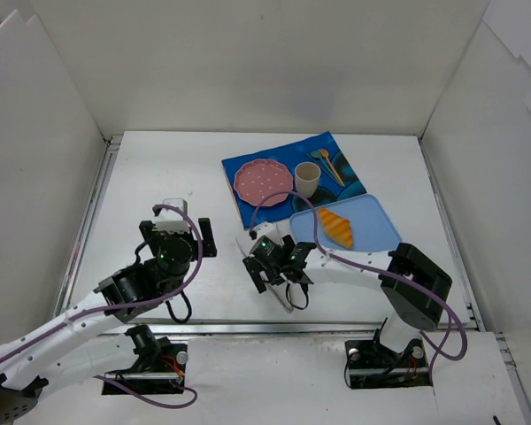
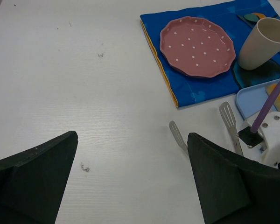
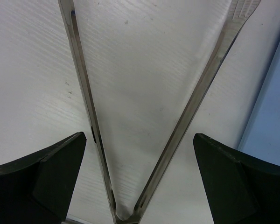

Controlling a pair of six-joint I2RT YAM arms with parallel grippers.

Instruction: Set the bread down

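Observation:
The bread (image 1: 337, 227), a golden-orange croissant shape, lies on a light-blue tray (image 1: 380, 232) right of centre. My right gripper (image 1: 281, 264) is open and low over the table, left of the tray. In the right wrist view, its fingers stand on either side of spread metal tongs (image 3: 86, 98) lying flat, with the gripper (image 3: 140, 140) not touching them. My left gripper (image 1: 177, 235) is open and empty over bare table, and it also shows in the left wrist view (image 2: 133, 140). The tong tips (image 2: 177, 134) show there too.
A pink dotted plate (image 1: 263, 180) and a beige cup (image 1: 306, 178) stand on a blue cloth (image 1: 246, 208) behind the tray, with utensils beside the cup. White walls enclose the table on three sides. The tray's edge (image 3: 270, 126) is right of the tongs.

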